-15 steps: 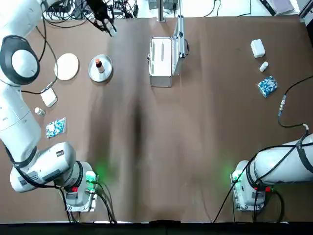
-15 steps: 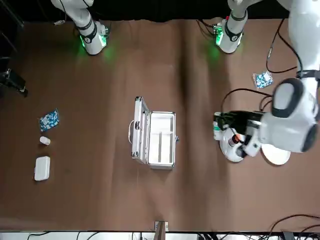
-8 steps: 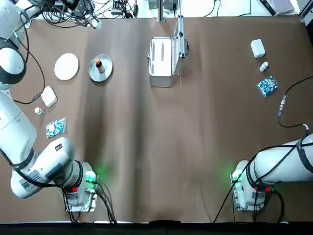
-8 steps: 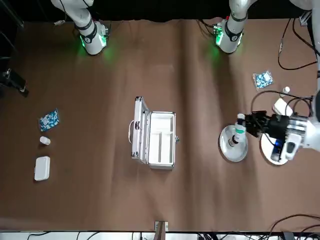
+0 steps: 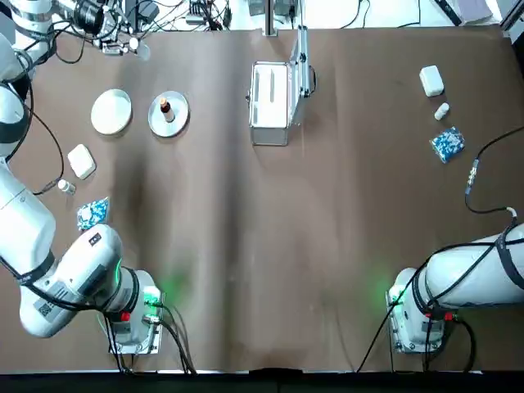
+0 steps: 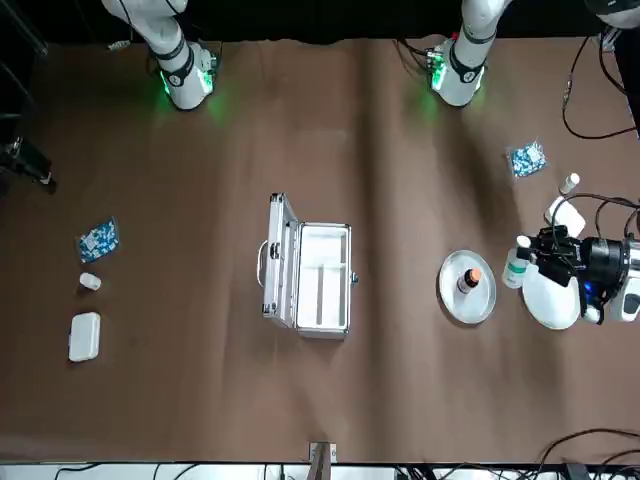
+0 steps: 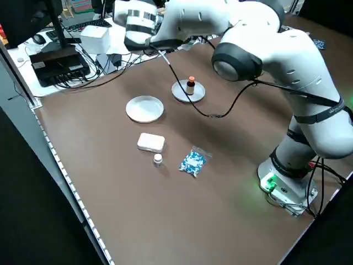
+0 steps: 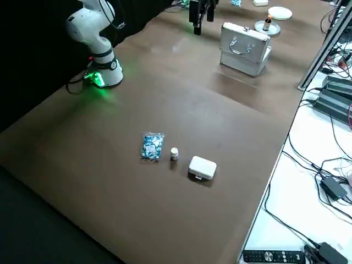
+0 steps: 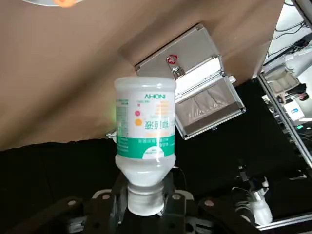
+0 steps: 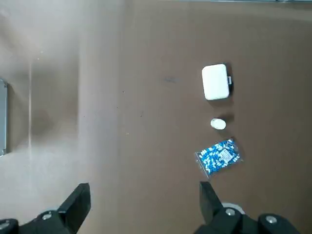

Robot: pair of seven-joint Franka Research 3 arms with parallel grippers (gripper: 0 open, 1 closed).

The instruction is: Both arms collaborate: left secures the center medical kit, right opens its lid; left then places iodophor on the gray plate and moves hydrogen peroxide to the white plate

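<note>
Silver metal medical kit point(image 5: 269, 102), at mid-tabletop point(image 5: 327, 213) toward the far edge: lid point(image 5: 300, 74) standing open on the robot's right side, long axis running from far edge toward the robot, broad bare room between it and the arm bases. Round pale grey raised-rim plate point(image 5: 155, 121), left of the kit, with bare tabletop between them: bears the small brown iodophor bottle with orange cap point(image 5: 168, 111), upright, inside the rim. Flat round cream-white plate point(image 5: 111, 112), just left of the gray plate, nothing resting on it. White hydrogen peroxide bottle with teal-green label point(image 9: 146, 122), held up near the white plate on the tabletop's left side: narrow neck end between the fingers, wide base pointing away from them, long axis in line with them. Left end effector point(image 9: 146, 192): closed about the bottle's neck end, beyond the white plate on the far side. Right end effector point(image 10: 145, 191): fingers wide apart, nothing between them, raised at the robot's right. Blue-and-white packet point(image 5: 448, 144), small white bottle point(image 5: 441, 111) and white box point(image 5: 431, 81): spaced in a row along the right side.
</note>
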